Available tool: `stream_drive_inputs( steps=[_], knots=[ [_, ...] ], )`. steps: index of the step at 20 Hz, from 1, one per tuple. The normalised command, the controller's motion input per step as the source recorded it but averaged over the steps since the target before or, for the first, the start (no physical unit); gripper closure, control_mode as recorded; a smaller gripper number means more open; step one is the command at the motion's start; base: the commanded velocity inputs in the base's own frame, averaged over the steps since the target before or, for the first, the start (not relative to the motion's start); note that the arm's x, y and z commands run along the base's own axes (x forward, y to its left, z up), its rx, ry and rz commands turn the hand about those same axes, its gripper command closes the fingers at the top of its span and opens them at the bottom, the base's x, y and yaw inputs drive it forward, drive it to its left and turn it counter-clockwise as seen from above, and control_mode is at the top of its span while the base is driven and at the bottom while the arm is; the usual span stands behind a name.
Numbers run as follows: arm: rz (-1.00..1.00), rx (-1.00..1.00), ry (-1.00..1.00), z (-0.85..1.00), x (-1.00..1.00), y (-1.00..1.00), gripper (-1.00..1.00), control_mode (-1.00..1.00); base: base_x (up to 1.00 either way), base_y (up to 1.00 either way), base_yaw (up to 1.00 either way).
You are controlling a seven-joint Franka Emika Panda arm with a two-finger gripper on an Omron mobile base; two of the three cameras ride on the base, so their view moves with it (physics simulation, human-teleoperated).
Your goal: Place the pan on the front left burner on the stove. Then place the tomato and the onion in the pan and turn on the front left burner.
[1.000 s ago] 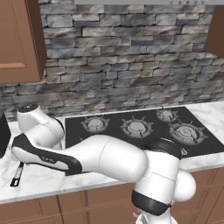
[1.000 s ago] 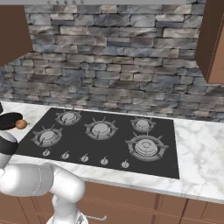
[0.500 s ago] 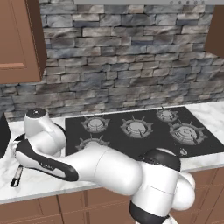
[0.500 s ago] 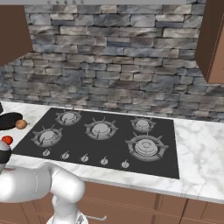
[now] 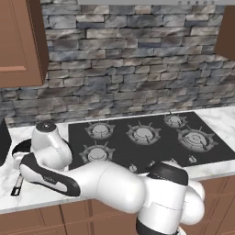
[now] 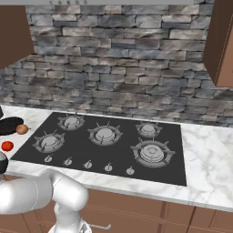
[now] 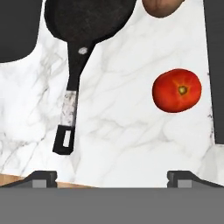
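marble counter [image 7: 131,131], pan [image 7: 87,19] with nothing in it, tomato [image 7: 176,90] and onion [image 7: 161,6] beside it, gripper [image 7: 112,177] spread wide

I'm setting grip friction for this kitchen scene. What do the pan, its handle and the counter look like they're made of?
The pan looks like dark metal with a matte, speckled non-stick coating. Its handle seems black plastic or metal with a mottled grey band, likely smooth. The counter looks like polished white marble, going by its grey veins. All of it is rendered, so this is appearance only.
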Motion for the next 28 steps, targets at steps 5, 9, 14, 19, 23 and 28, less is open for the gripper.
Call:
stream_drive_inputs(
  steps=[5,9,14,19,23,28],
  knots=[
    [0.00,0.00,-0.02,0.00,0.06,0.25,-1.00,-1.00,0.00,0.00,0.00],
    [0.00,0.00,0.00,0.00,0.09,0.20,-1.00,-1.00,0.00,0.00,0.00],
    [0.00,0.00,0.00,0.00,0.15,0.11,-1.00,-1.00,0.00,0.00,0.00],
    [0.00,0.00,0.00,-0.07,0.22,0.15,-1.00,-1.00,0.00,0.00,0.00],
    [0.00,0.00,0.00,-0.14,0.19,0.19,-1.00,-1.00,0.00,0.00,0.00],
    [0.00,0.00,0.02,-0.25,0.11,0.23,-1.00,-1.00,0.00,0.00,0.00]
  ],
)
